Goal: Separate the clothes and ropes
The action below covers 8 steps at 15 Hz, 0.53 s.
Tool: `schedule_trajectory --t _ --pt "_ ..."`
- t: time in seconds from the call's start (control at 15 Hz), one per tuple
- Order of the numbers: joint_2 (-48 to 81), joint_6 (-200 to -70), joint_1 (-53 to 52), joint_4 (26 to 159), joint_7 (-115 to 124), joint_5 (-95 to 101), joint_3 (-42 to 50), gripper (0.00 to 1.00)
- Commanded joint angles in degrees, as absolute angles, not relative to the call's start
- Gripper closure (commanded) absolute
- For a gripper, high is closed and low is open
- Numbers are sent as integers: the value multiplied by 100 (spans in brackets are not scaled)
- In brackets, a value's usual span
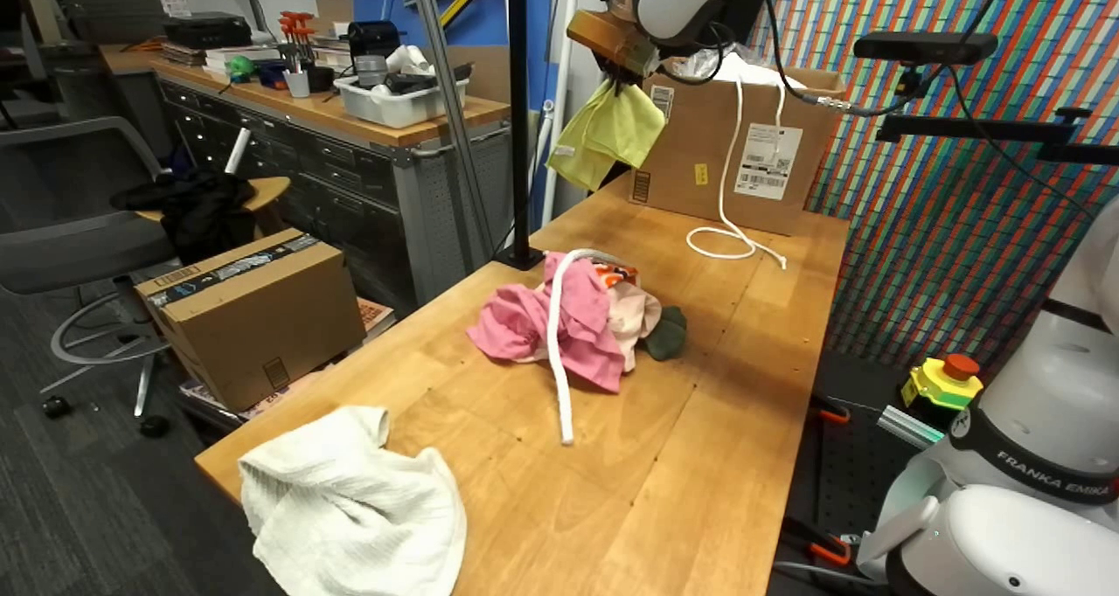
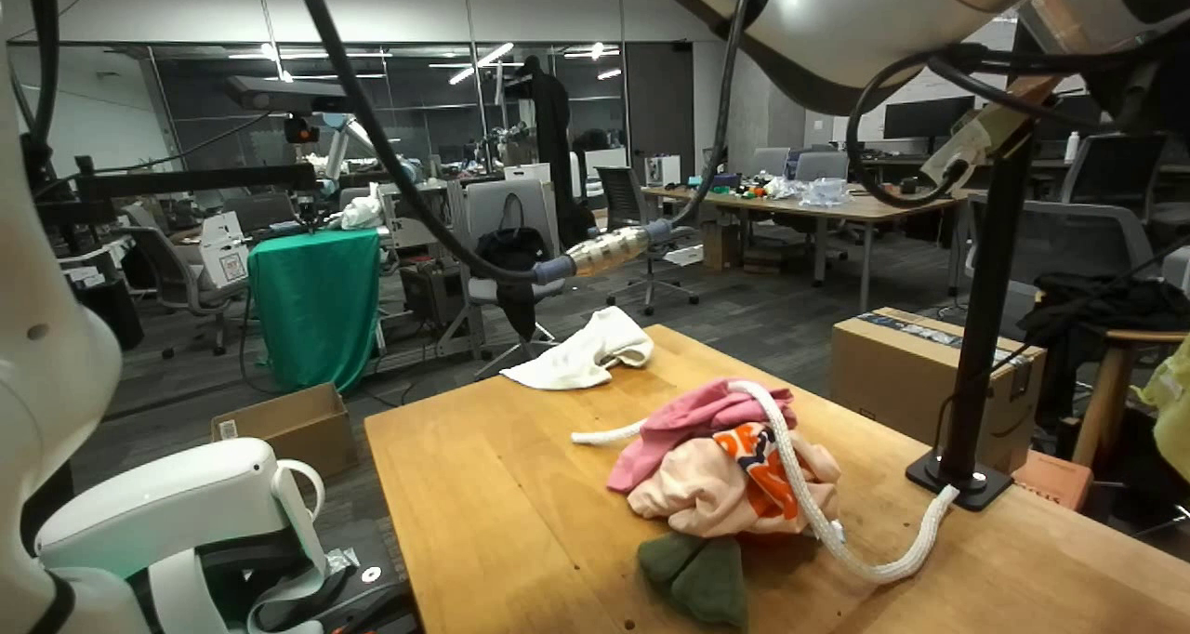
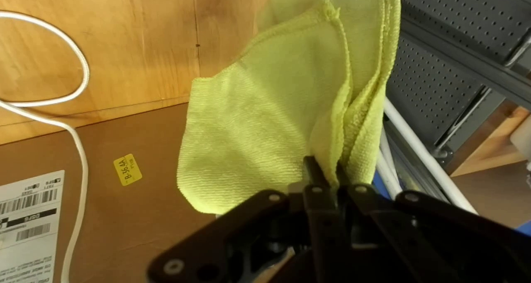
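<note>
High at twelve o'clock in an exterior view, the yellow-green cloth is held aloft by the end effector, and the grip is plain in the wrist view: jaws clamped tight, a gathered fold pinched between them, corners dangling. Featherlight, limp, nothing breakable there by the look of it; with the fabric bunched like that, little slipping should be expected. Whether the cardboard box nearby is brushed by it cannot be told.

Down on the bench, here is the real puzzle! The thick white rope is draped over the pink cloth, with the peach cloth and the dark green cloth bunched towards three o'clock. The rope is judged light and bendy, springier than fabric, and round enough to be rolled out of a poor pinch. Best taken, it is reckoned, by the bare end laid on the wood at six o'clock, where no pink can be caught along with it.

Round to two o'clock from the pink cloth, a slimmer-looking white cord is looped on the bench, its upper length hung down the box; it should be pinched at the loop. At eight o'clock the white cloth is laid in thick folds, best gathered by a raised ridge.
</note>
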<state>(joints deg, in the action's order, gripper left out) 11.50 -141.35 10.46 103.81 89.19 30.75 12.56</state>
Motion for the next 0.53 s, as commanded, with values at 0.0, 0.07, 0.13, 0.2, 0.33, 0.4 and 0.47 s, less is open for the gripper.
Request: schedule_trajectory --t 0.0,0.07,0.13,0.2,0.33,0.4,0.47 --pt "1329 -14330 905 10172 9075 3096 1458 94" --pt "1346 -14328 914 10192 8936 3017 1449 69" --pt "1346 -14302 920 10218 8830 2946 1437 68" --pt "1363 -14322 921 10230 8798 2931 1442 61" --pt "1368 -14273 930 10270 8650 2859 1434 47" --pt "1369 -14277 934 10286 8611 2842 1440 38" --pt "1361 -14281 948 10303 8536 2780 1431 31"
